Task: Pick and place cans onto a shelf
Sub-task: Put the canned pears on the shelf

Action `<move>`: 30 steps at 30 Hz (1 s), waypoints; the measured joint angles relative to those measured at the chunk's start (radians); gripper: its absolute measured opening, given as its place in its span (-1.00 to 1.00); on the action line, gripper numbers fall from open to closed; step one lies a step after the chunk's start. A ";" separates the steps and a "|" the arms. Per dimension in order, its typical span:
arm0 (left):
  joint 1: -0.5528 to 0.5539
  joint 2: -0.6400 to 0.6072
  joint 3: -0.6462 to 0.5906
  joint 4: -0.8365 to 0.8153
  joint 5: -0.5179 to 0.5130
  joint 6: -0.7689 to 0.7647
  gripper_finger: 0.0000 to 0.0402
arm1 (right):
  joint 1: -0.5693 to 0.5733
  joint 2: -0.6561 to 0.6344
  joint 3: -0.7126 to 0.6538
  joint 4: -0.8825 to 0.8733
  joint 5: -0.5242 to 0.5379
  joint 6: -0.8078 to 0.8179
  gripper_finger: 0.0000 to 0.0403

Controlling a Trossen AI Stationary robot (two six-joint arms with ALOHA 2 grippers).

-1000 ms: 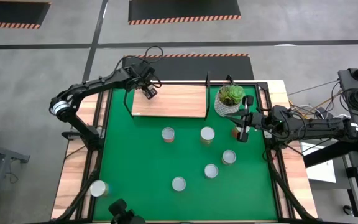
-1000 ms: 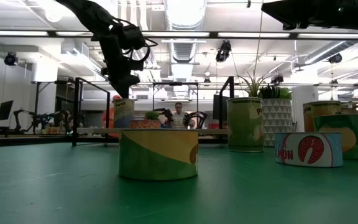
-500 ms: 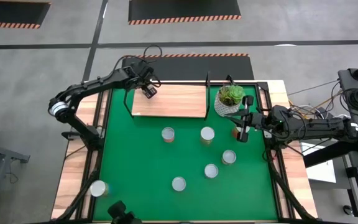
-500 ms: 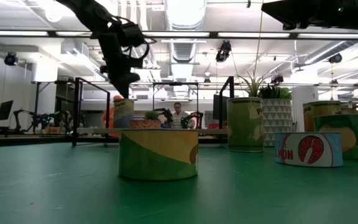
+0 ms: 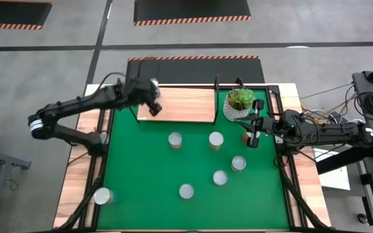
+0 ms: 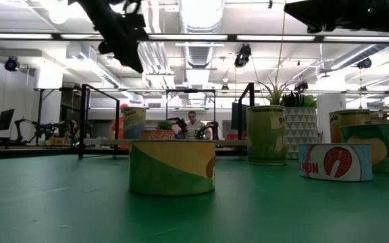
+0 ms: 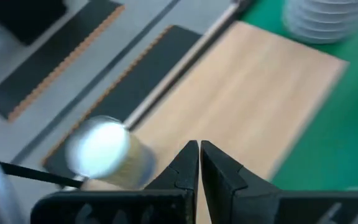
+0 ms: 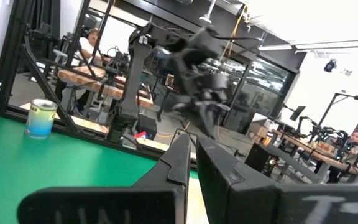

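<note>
Can [image 7: 102, 149] upright on shelf [image 5: 186, 107] corner, L claw [image 7: 199, 163] together above it, R claw [image 8: 190, 157] together

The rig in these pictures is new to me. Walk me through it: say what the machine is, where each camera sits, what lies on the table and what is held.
The machine is two dark robot arms at a table, each ending in a two-finger gripper. One camera looks straight down, one sits at table-top height, and one rides on each wrist. On the green mat stand loose cans, a potted plant and a wooden shelf. One can stands at a corner of the shelf. The left gripper hovers beside it, shut and empty. The right gripper waits near the plant, shut, holding nothing.
</note>
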 joint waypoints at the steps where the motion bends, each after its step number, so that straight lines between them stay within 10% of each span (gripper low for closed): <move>1: -0.028 -0.018 -0.030 0.017 0.000 -0.018 -1.00 | 0.000 0.000 0.000 0.000 0.000 0.000 -0.91; 13: -0.290 -0.131 -0.341 0.442 0.000 -0.062 -1.00 | 0.000 0.000 0.000 0.000 0.000 0.004 -0.91; 30: -0.361 -0.102 -0.386 0.542 0.019 -0.155 -1.00 | 0.000 0.000 0.000 0.000 0.000 0.004 -0.91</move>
